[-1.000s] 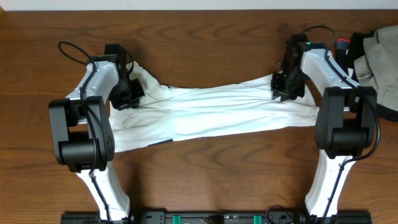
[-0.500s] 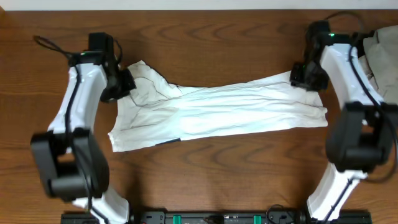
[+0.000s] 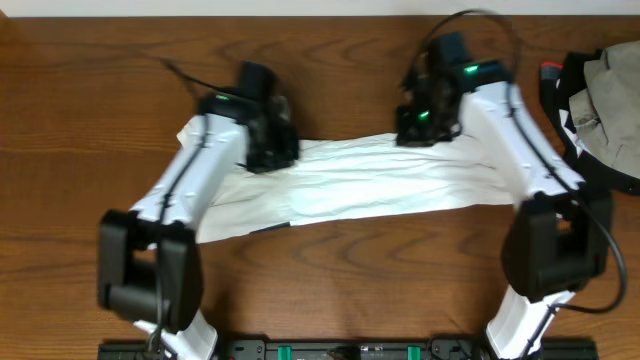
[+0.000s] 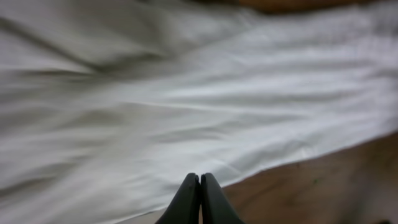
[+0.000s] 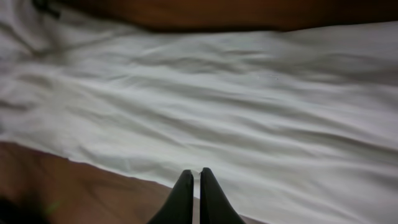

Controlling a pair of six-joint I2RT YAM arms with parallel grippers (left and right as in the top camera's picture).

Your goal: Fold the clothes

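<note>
White wrinkled garment [image 3: 370,185] lies stretched sideways across the middle of the wooden table [image 3: 330,60]. Over its upper edge hover the left gripper [image 3: 270,148] and right gripper [image 3: 418,128], each with fingers pressed together, no cloth visibly between.

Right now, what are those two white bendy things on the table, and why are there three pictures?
They are two robot arms, the left arm and the right arm, each ending in jaws that pinch like tweezers. One picture looks down from a camera above the wooden table. The other two come from cameras on the wrists, so the dark tips at the bottom are each arm's own jaws. A wrinkled white shirt lies stretched across the table, and both arms reach over its far edge. Both pairs of jaws look pinched shut; whether cloth is caught between them, I can't tell. A greyish pile of cloth sits at the right edge.
</note>
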